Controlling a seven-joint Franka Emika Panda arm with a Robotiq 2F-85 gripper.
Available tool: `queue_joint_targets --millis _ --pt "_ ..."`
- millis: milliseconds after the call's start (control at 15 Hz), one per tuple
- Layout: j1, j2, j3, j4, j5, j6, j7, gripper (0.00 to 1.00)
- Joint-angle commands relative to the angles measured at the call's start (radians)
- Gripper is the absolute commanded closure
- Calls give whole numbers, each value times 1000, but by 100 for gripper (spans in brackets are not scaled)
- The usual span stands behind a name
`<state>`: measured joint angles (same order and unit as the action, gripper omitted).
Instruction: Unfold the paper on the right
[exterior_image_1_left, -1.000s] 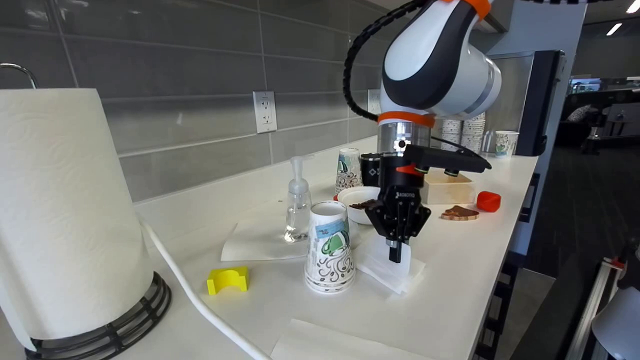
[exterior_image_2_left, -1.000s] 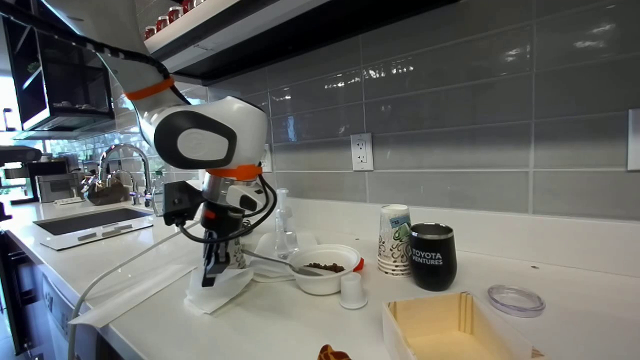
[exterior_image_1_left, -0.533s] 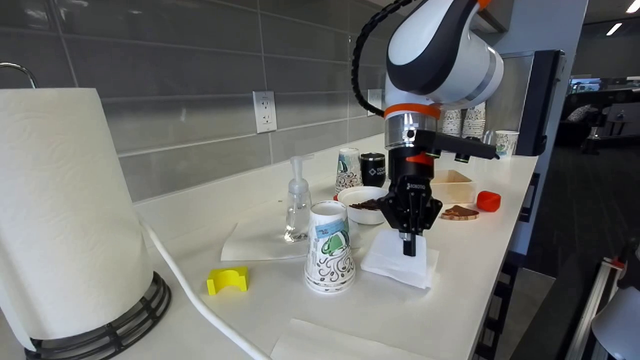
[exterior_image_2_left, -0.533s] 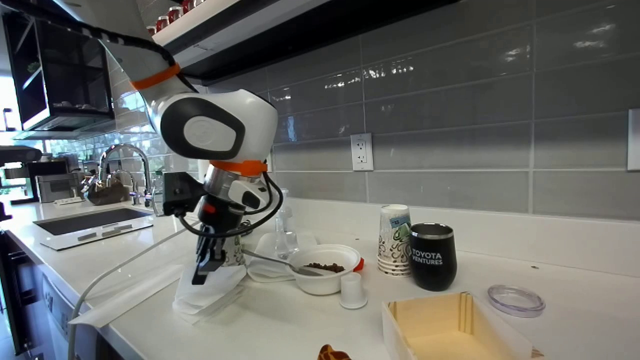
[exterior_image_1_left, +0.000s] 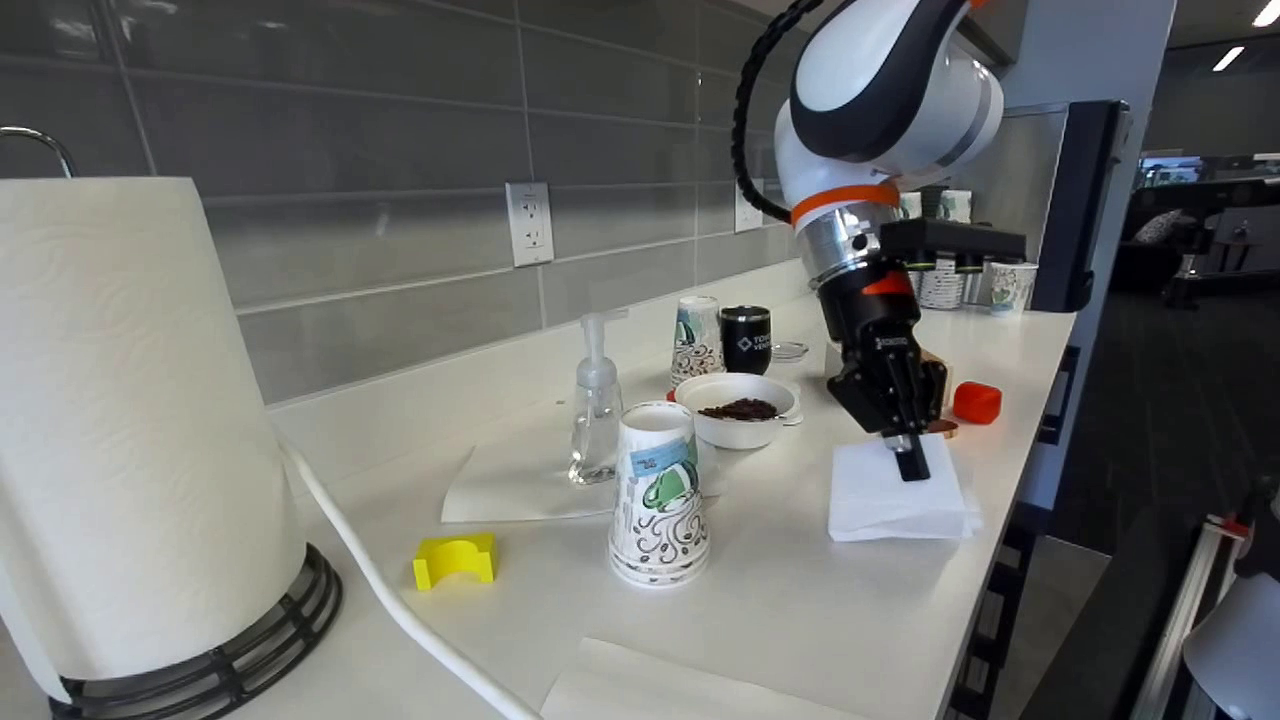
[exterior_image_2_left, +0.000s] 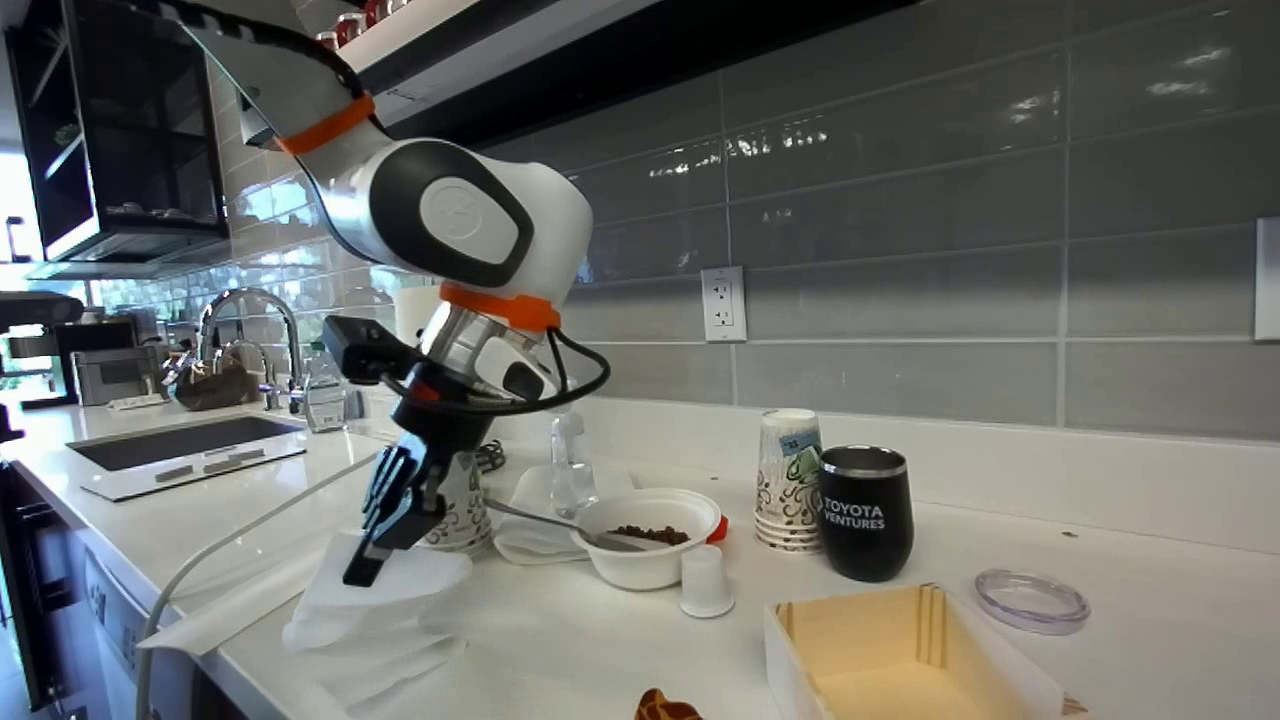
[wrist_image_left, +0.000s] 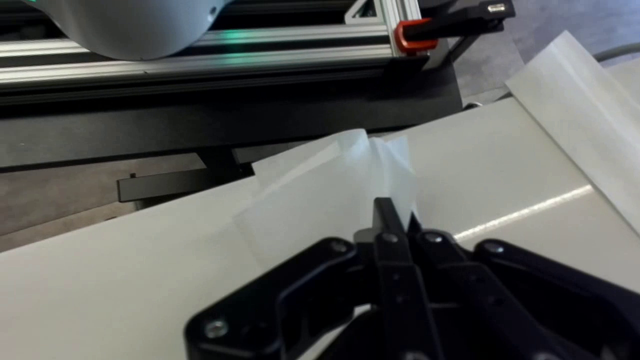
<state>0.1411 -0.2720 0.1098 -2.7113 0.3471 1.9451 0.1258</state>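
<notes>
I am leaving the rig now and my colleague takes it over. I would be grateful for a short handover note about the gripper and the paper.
Gripper: shut, pinching the paper.
Paper: near the front edge of the counter, part of it raised; I cannot tell how much touches the counter.
Done: the paper is gripped.
Left: its layers overlap, so it looks not fully unfolded; probably open it out, lay it flat, then release.

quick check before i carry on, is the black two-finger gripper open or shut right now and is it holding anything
Gripper: closed, holding the thin, layered white paper sheet.
</notes>
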Motion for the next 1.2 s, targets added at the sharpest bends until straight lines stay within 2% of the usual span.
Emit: queue_joint_targets --millis 0,400,933,1133 --pt "-17 38 12 94 -106 -165 38 100" --pt "-6 150 70 224 -268 -342 204 100" --pt "52 271 149 305 -506 -369 543 100" --pt "77 265 154 304 -534 -390 564 100"
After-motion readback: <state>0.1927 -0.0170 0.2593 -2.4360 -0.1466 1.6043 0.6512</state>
